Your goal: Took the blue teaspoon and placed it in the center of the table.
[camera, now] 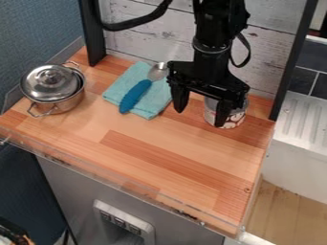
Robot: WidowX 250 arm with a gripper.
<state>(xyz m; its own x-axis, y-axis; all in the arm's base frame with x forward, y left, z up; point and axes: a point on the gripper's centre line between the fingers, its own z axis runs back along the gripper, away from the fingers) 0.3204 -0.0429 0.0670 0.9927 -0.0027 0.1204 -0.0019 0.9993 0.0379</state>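
Hand (pixel 201 107): released, fingers apart, beside the cloth (pixel 154 106). The blue spoon (pixel 135 95) lies diagonally on the cloth. Align fingers across its handle; close without pinching the cloth; lift clear before traversing the counter (pixel 172 158).

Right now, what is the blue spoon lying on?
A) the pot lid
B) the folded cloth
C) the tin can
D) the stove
B, because the blue-handled spoon lies across the teal cloth, between the pot and the gripper.
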